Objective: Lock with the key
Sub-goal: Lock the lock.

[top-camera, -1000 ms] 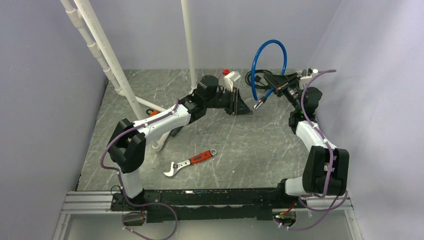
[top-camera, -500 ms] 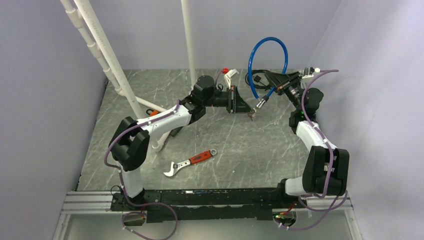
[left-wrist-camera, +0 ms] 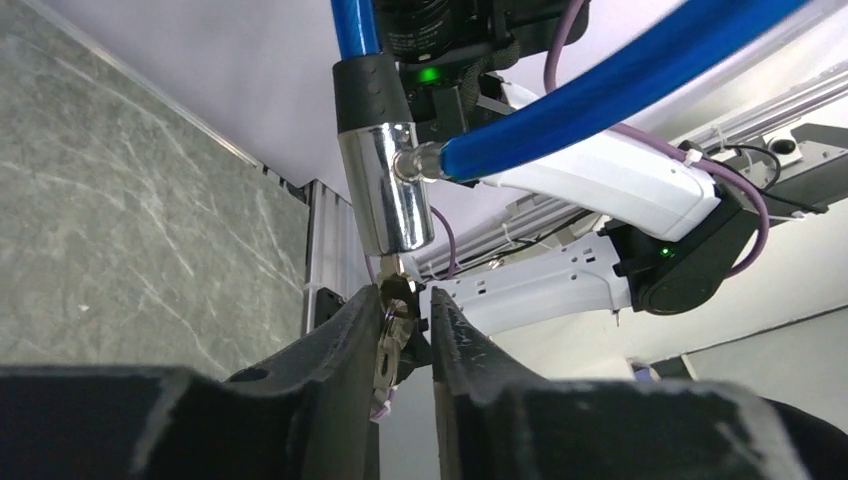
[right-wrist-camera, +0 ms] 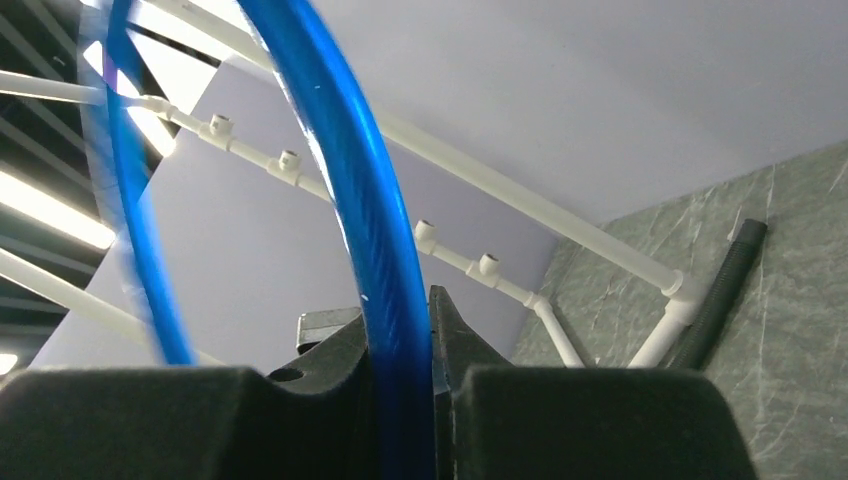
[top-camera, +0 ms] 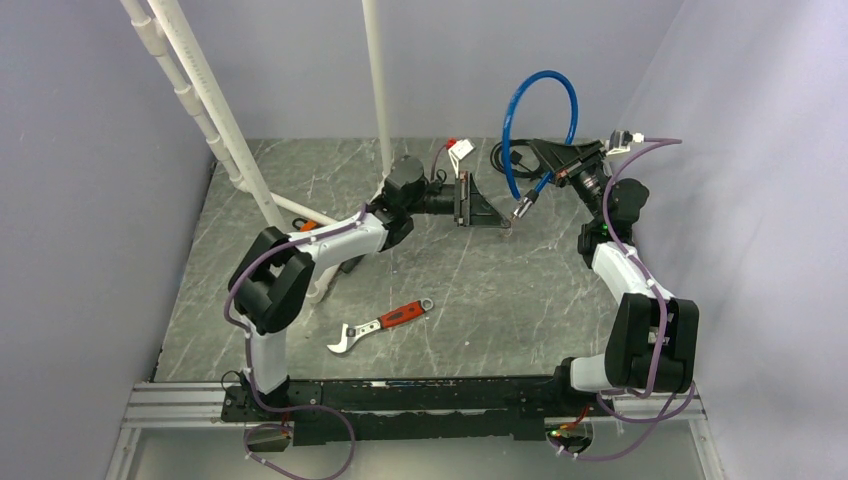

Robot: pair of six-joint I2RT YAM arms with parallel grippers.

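Key (left-wrist-camera: 392, 335) was partly hidden between the left end effector (left-wrist-camera: 405, 300) fingers; grip undetermined. Just beyond the fingertips, its entry into the lock cylinder (left-wrist-camera: 385, 190) was unclear. Blue cable (right-wrist-camera: 345, 170) in the right end effector (right-wrist-camera: 400, 305) was cut off above and blurred.

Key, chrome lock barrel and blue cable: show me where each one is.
key (left-wrist-camera: 388, 348): left wrist view, on its flat metal part.
chrome lock barrel (left-wrist-camera: 383, 190): left wrist view, middle of the cylinder.
blue cable (right-wrist-camera: 388, 300): right wrist view, on its near, thick stretch.
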